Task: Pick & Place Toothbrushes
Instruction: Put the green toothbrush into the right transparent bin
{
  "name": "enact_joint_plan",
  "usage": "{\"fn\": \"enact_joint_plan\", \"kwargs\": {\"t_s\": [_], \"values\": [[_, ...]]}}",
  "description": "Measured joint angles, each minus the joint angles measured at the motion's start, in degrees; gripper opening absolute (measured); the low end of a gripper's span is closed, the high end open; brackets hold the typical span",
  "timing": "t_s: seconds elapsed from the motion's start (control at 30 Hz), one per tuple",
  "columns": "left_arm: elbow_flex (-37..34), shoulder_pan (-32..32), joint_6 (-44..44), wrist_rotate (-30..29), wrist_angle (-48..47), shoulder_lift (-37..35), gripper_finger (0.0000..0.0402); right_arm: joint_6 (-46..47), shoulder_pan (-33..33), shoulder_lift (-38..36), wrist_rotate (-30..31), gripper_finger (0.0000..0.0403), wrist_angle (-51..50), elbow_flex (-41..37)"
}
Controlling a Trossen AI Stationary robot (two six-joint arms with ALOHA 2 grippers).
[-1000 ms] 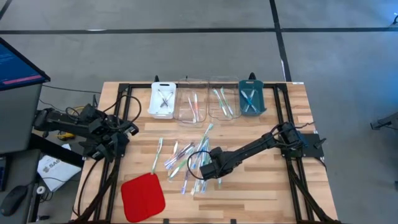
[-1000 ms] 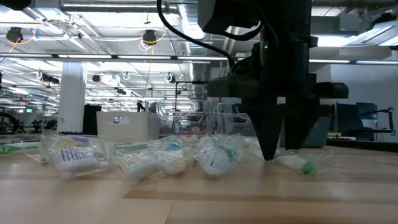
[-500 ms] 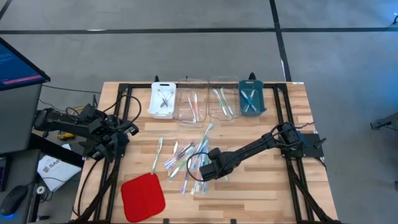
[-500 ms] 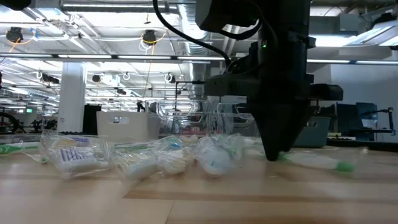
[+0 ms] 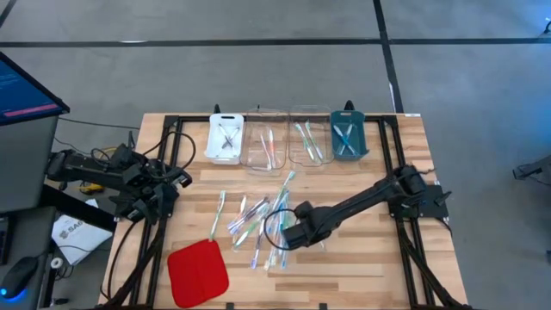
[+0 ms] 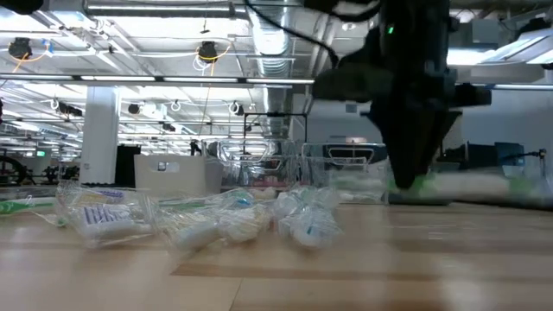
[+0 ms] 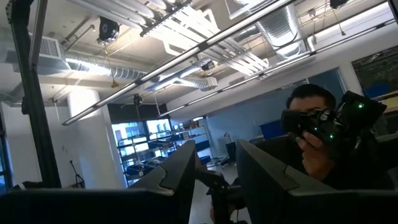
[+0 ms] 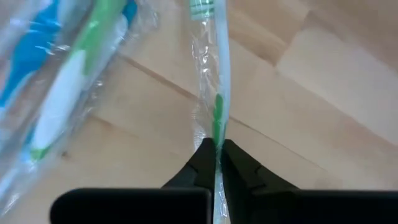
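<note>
Right gripper (image 8: pixel 216 152) pinches a green-accented toothbrush (image 8: pixel 214 93) mid-handle; light, stiff, with slippery wrapping, it likely pivots unless held near centre.

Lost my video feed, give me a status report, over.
Right gripper shut on a green toothbrush, at the loose pile mid-table. Left gripper parked at the table's left edge. Nothing blocking.

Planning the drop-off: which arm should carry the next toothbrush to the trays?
Right. The right gripper is already shut on a green toothbrush beside the pile; the left gripper waits at the table's left edge.
</note>
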Motion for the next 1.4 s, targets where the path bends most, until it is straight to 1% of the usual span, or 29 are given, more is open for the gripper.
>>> {"fn": "enact_joint_plan", "kwargs": {"t_s": [0.2, 0.33, 0.47, 0.63, 0.8, 0.9, 0.93, 1.03, 1.13, 1.3, 1.4], "values": [[0.0, 0.0, -0.02, 0.0, -0.02, 0.02, 0.0108, -2.91, -0.8, -8.72, 5.48, 0.0006, -0.54, 0.11], [0.0, 0.0, -0.01, 0.0, 0.0, 0.02, 0.0108, -6.72, -5.06, -15.68, 9.73, 0.0006, -4.34, 0.13], [0.0, 0.02, -0.02, 0.0, 0.13, 0.02, 0.0108, -12.52, -13.42, -21.44, 11.61, 0.0006, -7.31, 0.2], [0.0, 0.02, -0.02, 0.0, 0.17, 0.0, 0.0108, -25.87, -27.13, -24.88, 11.67, 0.0006, -2.07, 0.2], [0.0, 0.02, 0.0, 0.0, 0.17, 0.02, 0.0108, -37.17, -41.66, -23.63, 6.66, 0.0006, 4.01, 0.26], [-0.02, 0.02, 0.0, 0.0, 0.15, 0.02, 0.0108, -41.52, -48.14, -20.33, 3.5, 0.0006, 5.28, 0.13], [-0.02, 0.02, 0.0, 0.0, 0.14, 0.0, 0.0108, -42.54, -49.39, -18.92, 2.93, 0.0006, 6.16, 0.12], [-0.02, 0.02, -0.02, 0.0, 0.0, 0.02, 0.0108, -45.34, -51.62, -14.99, -0.58, 0.0006, 8.42, 0.2], [-0.02, 0.02, 0.0, 0.02, -0.27, 0.02, 0.0108, -45.86, -51.6, -11.29, -2.62, 0.0006, 9.49, 0.2], [-0.02, 0.03, -0.01, 0.24, -0.39, 0.02, 0.0108, -45.18, -51.57, -7.1, -2.61, 0.001, 9.39, 0.2], [-0.02, 0.02, -0.02, 0.42, -0.42, 0.02, 0.0108, -45.1, -51.65, -6.22, -2.61, 0.0028, 9.48, 0.2]]}}
